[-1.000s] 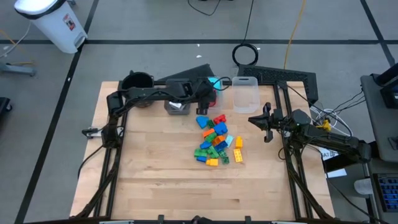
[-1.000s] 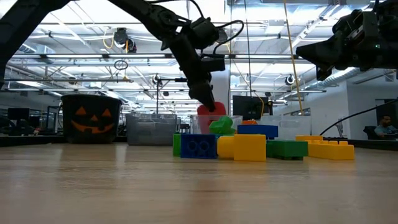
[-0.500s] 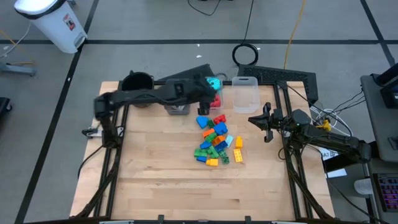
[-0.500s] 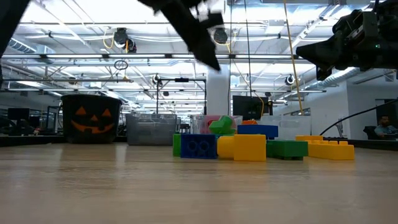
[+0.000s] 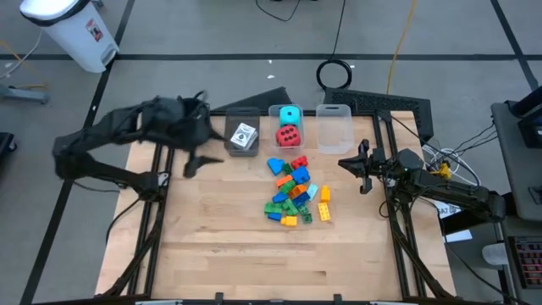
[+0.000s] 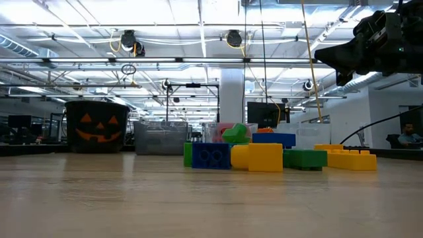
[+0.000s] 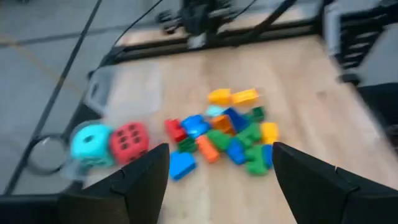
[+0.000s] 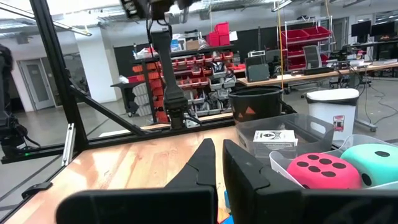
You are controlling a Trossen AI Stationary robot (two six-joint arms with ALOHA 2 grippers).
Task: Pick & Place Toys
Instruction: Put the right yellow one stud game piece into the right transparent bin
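Now that our left claw point(image 5: 193, 163) has swung away from the bins to the left in the high view, its fingers point(image 7: 140, 177) stand apart and hold nothing, and the red dotted cube point(image 5: 288, 135) it carried a second ago sits in the middle bin point(image 5: 274, 112) beside the cyan cube point(image 5: 290, 113). We judge that toy placed, with the brick pile point(image 5: 292, 190) at mid-table next. White cards point(image 5: 244, 135) lie in the grey bin point(image 5: 229, 146); the clear bin point(image 5: 334, 129) looks empty. Our right claw point(image 5: 365, 176), pinched shut on nothing, waits just right of the pile. Bare table point(image 5: 212, 237) lies open left of and below the bricks, well clear of the edges.
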